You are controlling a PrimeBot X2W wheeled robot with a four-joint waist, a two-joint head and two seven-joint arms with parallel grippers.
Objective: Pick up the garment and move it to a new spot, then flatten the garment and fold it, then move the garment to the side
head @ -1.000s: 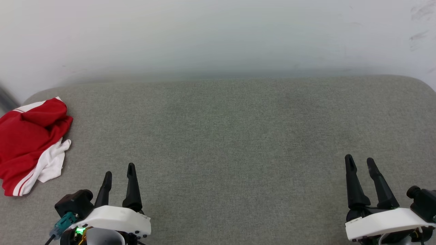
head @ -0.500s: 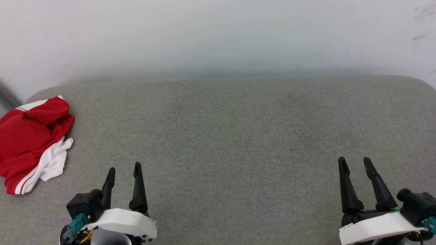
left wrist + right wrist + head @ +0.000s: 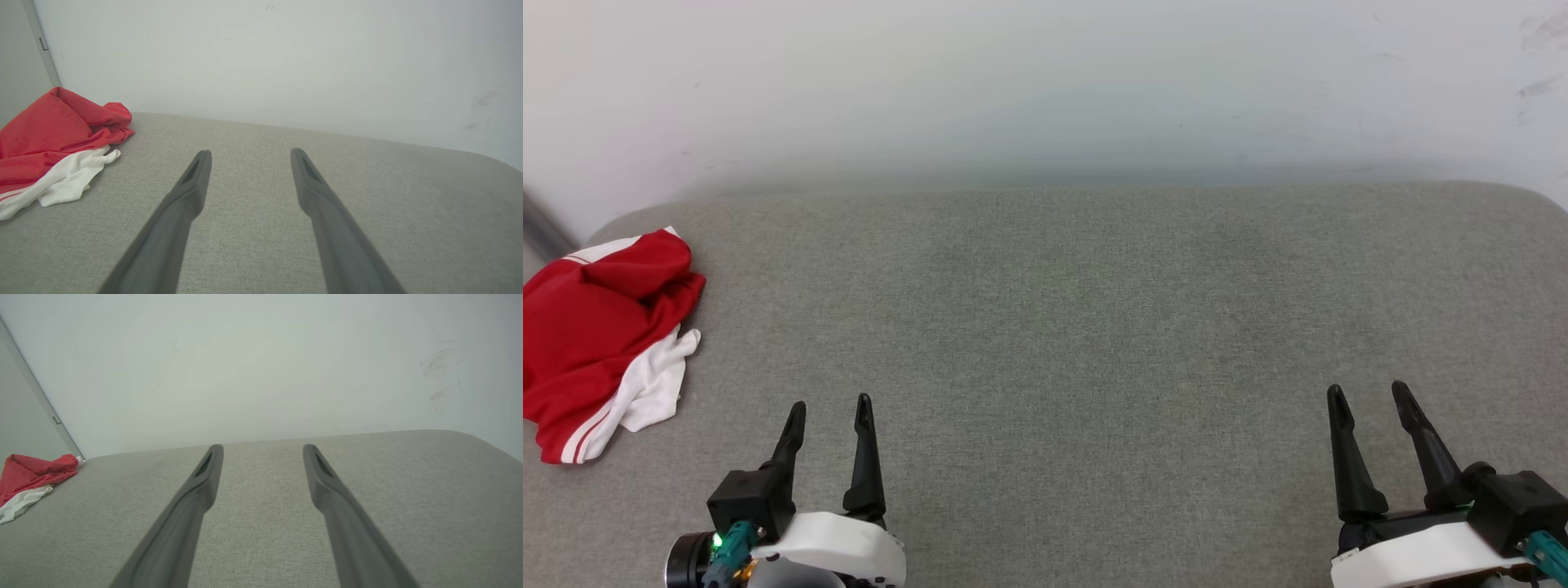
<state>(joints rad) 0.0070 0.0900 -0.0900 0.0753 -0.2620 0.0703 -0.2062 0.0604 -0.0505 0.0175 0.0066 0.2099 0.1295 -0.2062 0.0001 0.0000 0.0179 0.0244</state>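
Observation:
The garment (image 3: 592, 327) lies crumpled at the far left edge of the grey cushioned surface (image 3: 1062, 310), red with a white sleeve and striped trim showing. The left wrist view has the garment (image 3: 53, 143) at its left side, and the right wrist view shows the garment (image 3: 28, 475) small at far left. My left gripper (image 3: 830, 406) stands open at the lower left, to the right of the garment and apart from it, nothing between its fingers. My right gripper (image 3: 1368, 392) is open at the lower right, far from the garment, holding nothing.
A pale wall (image 3: 1045, 82) rises directly behind the grey surface. The surface's back corners are rounded. A dark vertical strip (image 3: 41, 45) runs along the wall's left end near the garment.
Both grippers have drawn back toward the bottom of the head view; the left one shifted right and turned straighter. The garment lies as before.

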